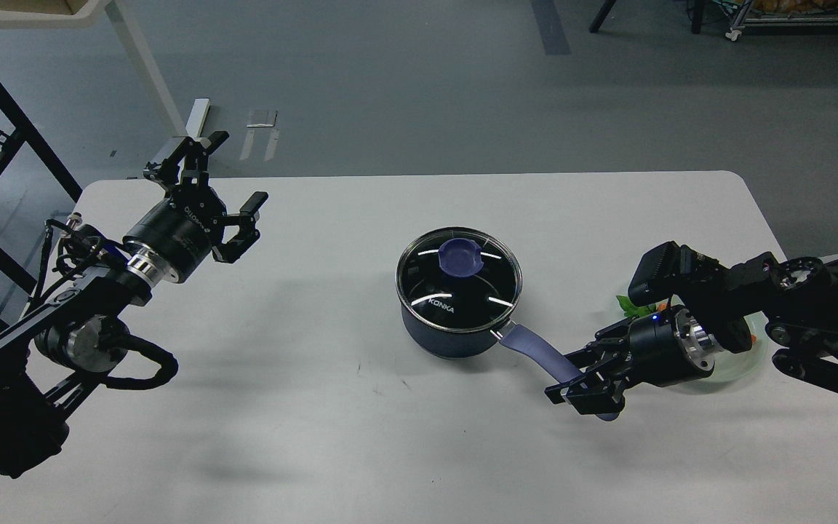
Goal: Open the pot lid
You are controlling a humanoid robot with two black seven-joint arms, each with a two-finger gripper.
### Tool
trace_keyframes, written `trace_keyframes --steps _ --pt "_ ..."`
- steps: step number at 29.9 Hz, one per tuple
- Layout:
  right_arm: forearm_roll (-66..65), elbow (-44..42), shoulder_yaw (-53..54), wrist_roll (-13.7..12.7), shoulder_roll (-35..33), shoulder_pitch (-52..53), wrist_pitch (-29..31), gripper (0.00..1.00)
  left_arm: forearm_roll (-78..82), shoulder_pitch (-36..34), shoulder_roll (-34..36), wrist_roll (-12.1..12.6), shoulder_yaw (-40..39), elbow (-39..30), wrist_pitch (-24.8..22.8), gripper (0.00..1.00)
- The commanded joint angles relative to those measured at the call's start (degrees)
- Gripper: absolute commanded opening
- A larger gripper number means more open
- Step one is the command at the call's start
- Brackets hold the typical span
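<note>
The white rounded desk [317, 437] carried the dark navy saucepan [455, 331] at centre, its round clear glass lid [459, 280] seated. The right gripper [585, 383] pinched the lavender handle [535, 351]; the left gripper [224, 183], spread, should descend squarely over the purple-blue knob [460, 256].

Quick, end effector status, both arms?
Left end effector: open, empty, raised over the table's left side.
Right end effector: closed on the pot handle; lid on the pot.
</note>
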Motion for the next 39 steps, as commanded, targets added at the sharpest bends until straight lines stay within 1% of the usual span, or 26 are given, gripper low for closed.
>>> trace_keyframes --steps 1,3,5,7,10,14,17,19,22,25,29,31,33,35,37,39 --pt "0.0 -0.3 0.0 0.0 0.4 0.0 -0.1 0.48 0.1 0.0 0.0 0.0 0.0 0.0 -0.3 0.99" --pt "0.1 -0.3 0.0 0.0 0.5 0.1 -0.1 0.46 0.3 0.0 0.0 0.0 0.0 0.0 -0.4 0.99" --pt "0.1 -0.3 0.0 0.0 0.5 0.1 -0.1 0.45 0.5 0.0 0.0 0.0 0.1 0.0 -0.4 0.99" --pt "0.1 -0.3 0.0 0.0 0.4 0.2 -0.1 0.39 0.6 0.0 0.0 0.1 0.5 0.0 -0.4 0.99" --pt "0.1 -0.3 0.0 0.0 0.4 0.4 -0.1 0.35 1.9 0.0 0.2 0.1 0.8 0.0 -0.4 0.99" --pt "0.1 -0.3 0.0 0.0 0.2 0.5 -0.1 0.33 10.4 -0.7 0.3 -0.4 0.9 0.0 -1.1 0.99" --pt "0.1 -0.3 0.0 0.0 0.1 0.6 -0.1 0.26 20.1 -1.4 0.2 -2.8 0.7 0.0 -4.4 0.99" --pt "0.0 -0.3 0.0 0.0 0.0 0.6 0.0 0.26 27.6 -3.3 0.5 -4.5 0.8 -0.3 -6.5 0.99" --pt "0.1 -0.3 0.0 0.0 0.0 0.6 -0.1 0.26 37.9 -6.2 0.6 -6.0 0.8 -1.1 -6.5 0.99" --pt "0.1 -0.3 0.0 0.0 0.0 0.6 -0.1 0.26 47.1 -8.2 0.2 -8.3 0.9 -1.8 -6.4 0.99" --pt "0.1 -0.3 0.0 0.0 0.0 0.5 -0.1 0.27 62.4 -9.1 0.4 -11.3 1.0 -6.1 -5.2 0.99" --pt "0.1 -0.3 -0.1 0.0 -0.1 0.4 -0.1 0.27 70.6 -9.1 0.1 -11.3 1.9 -8.0 -3.8 0.99" --pt "0.1 -0.3 0.0 0.0 -0.1 0.4 -0.1 0.27 78.6 -10.1 0.0 -11.3 5.5 -9.4 -0.4 0.99" --pt "0.1 -0.3 0.0 0.0 -0.1 0.3 -0.1 0.27 85.9 -12.3 -0.1 -11.3 11.4 -9.5 6.8 0.99" --pt "0.1 -0.3 0.0 0.0 -0.1 0.2 -0.1 0.27 91.3 -16.4 -0.1 -11.3 19.0 -8.4 14.6 0.99" --pt "0.1 -0.3 0.0 0.0 -0.1 0.1 -0.1 0.27 92.6 -20.7 -0.6 -11.3 25.7 -5.7 19.5 0.99"
